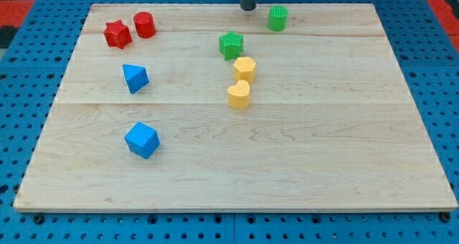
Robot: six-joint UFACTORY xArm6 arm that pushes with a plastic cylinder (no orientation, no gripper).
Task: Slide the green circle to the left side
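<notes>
One tip (248, 8) sitting just left of green circle (277, 18); green star (231, 44) lying below-left; no gripper fitted, rod only.

You'll find the green circle (277, 18) near the board's (344, 158) top edge, my tip (248, 8) just to its left. The green star (231, 44) sits below-left of it, two yellow blocks (244, 69) (239, 95) beneath. Red blocks (145, 24) (117, 34) lie top left, with two blue blocks (135, 77) (141, 140) below them.
</notes>
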